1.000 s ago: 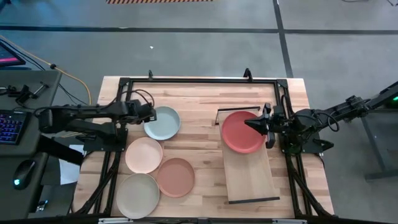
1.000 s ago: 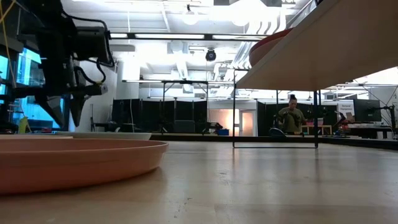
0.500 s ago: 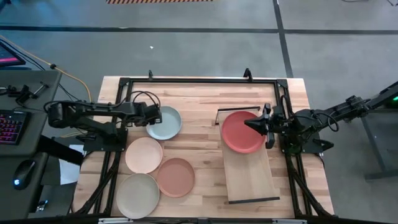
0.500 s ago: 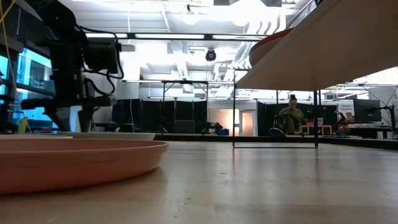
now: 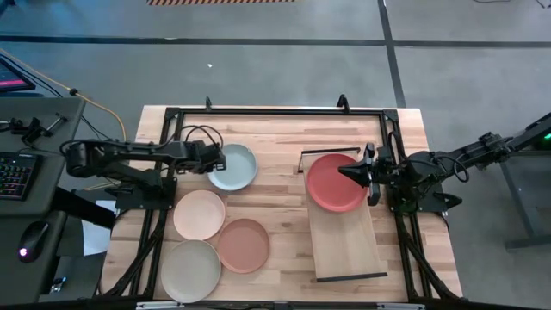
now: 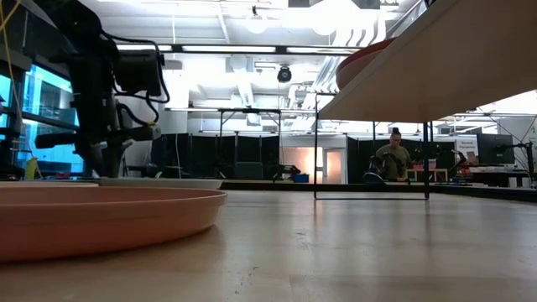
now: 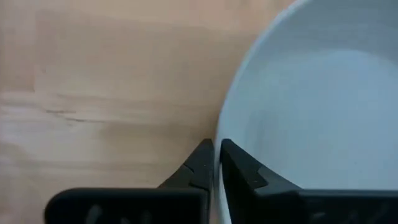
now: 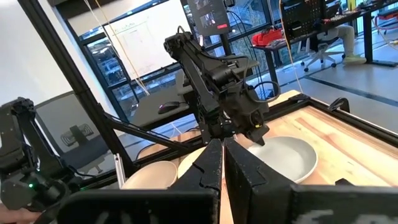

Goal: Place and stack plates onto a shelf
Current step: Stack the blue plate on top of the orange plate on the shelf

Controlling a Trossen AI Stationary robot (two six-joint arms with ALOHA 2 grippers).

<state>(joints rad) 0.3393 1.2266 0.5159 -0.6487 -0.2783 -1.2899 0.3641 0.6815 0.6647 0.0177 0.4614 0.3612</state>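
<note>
A pale blue-grey plate [image 5: 235, 167] lies on the tabletop at the far left, and my left gripper [image 5: 215, 160] is shut on its left rim. The peach plate [image 5: 199, 214], the terracotta plate [image 5: 244, 245] and the pale sage-cream plate [image 5: 191, 270] rest flat on the table nearer the front. A red plate [image 5: 336, 184] sits on the far end of the light-wood shelf [image 5: 346, 245]. My right gripper [image 5: 343, 172] hangs shut over the red plate's far right part. Whether it touches the plate, I cannot tell. My left gripper pinches the blue-grey plate's rim [image 7: 217, 134] on the plate's left side, with one finger [image 7: 239, 163] inside the bowl and the other [image 7: 198, 163] outside. The fingers come from above and point down. In the low view the plate [image 6: 164, 182] lies low at the table.
A black metal frame [image 5: 275, 111] runs along the table's far edge and both sides. Thin dark rails [image 5: 351, 277] stand at the shelf's ends. Bare wood lies between the plates and the shelf. A person [image 6: 393, 159] stands far off in the room.
My left gripper has gone toward the table's right edge to the blue-grey plate's left rim and has shut on it. The plate has slid a little to the right along the table. My right arm has kept still.
</note>
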